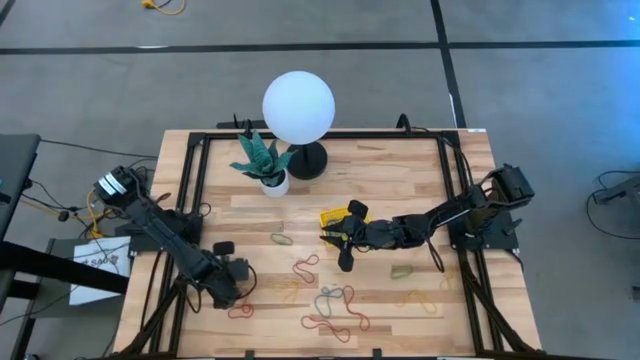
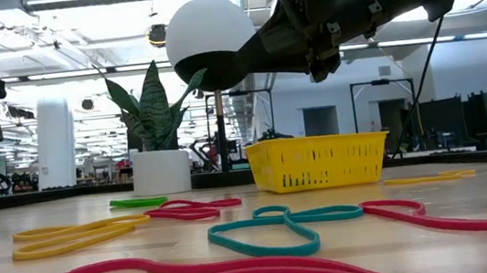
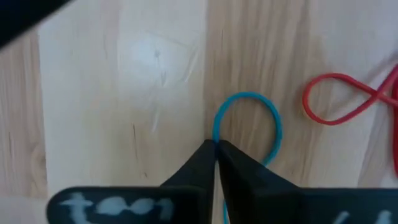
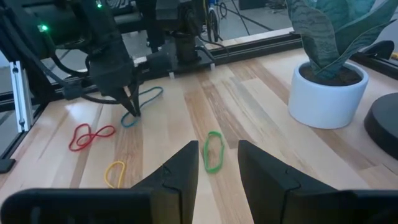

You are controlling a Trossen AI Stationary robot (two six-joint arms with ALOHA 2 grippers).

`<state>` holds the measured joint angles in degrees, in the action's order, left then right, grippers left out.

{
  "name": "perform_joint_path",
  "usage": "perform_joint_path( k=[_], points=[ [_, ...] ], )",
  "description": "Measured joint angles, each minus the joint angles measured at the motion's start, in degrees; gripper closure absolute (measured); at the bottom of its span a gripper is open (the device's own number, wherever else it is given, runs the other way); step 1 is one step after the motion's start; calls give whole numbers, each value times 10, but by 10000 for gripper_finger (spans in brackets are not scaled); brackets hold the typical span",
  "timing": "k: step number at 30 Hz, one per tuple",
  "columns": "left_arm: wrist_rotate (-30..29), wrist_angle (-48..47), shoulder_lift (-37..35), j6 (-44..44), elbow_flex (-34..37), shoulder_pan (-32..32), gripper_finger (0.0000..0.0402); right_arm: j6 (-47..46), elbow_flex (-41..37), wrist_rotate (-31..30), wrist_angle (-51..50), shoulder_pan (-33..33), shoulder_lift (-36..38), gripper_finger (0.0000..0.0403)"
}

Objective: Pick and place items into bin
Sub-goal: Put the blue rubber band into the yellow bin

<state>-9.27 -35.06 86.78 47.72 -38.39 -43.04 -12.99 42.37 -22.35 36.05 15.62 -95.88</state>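
Rubber bands in red, green, yellow and teal lie flat and scattered over the near half of the wooden table [image 1: 330,300]. The yellow bin [image 1: 335,217] [image 2: 317,160] stands on the table near the middle. My left gripper [image 1: 241,284] [image 3: 216,144] is down at the table near the left near corner, shut on a teal band [image 3: 249,102] [image 4: 147,95]. My right gripper [image 1: 340,245] [image 4: 217,158] is open and held above the table just near-side of the bin, touching nothing. A green band [image 4: 213,149] [image 1: 281,240] lies on the wood ahead of it. My left gripper pinches one strand of the teal band's loop [image 3: 214,134] between its two fingertips [image 3: 202,158]. The fingers come from above, pointing down. The rest of the loop spreads over the wood beyond the tips, slack; whether any of it is lifted, I cannot tell.
A white plant pot [image 1: 272,181] [image 4: 326,93] and a globe lamp [image 1: 298,107] on a black base stand at the far middle. A red band [image 3: 339,99] [image 4: 90,137] and a yellow one [image 4: 115,173] lie close to my left gripper. Black rails [image 1: 195,180] border the table.
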Motion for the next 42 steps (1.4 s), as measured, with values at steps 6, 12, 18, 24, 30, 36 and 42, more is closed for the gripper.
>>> perform_joint_path(
  k=[6, 12, 18, 24, 30, 36, 42],
  points=[
    [-133, -48, 2, -41, -105, 29, 401, 55, 1, 0, 1, 9, 37, 294],
    [-268, -50, 5, -225, -235, 84, 401, 70, 0, -1, -101, 42, 139, 294],
    [-267, 32, 6, -403, -309, 186, 401, -13, 0, -2, -291, 96, 256, 294],
    [-145, 185, 32, -550, -310, 298, 401, -172, -4, -35, -460, 163, 311, 294],
    [-85, 252, 123, -601, -310, 369, 401, -274, -36, -135, -498, 224, 290, 294],
    [-72, 255, 193, -582, -313, 400, 401, -321, -37, -157, -523, 245, 254, 294],
    [-40, 262, 214, -579, -313, 405, 401, -321, -37, -157, -521, 240, 233, 294]
  ],
)
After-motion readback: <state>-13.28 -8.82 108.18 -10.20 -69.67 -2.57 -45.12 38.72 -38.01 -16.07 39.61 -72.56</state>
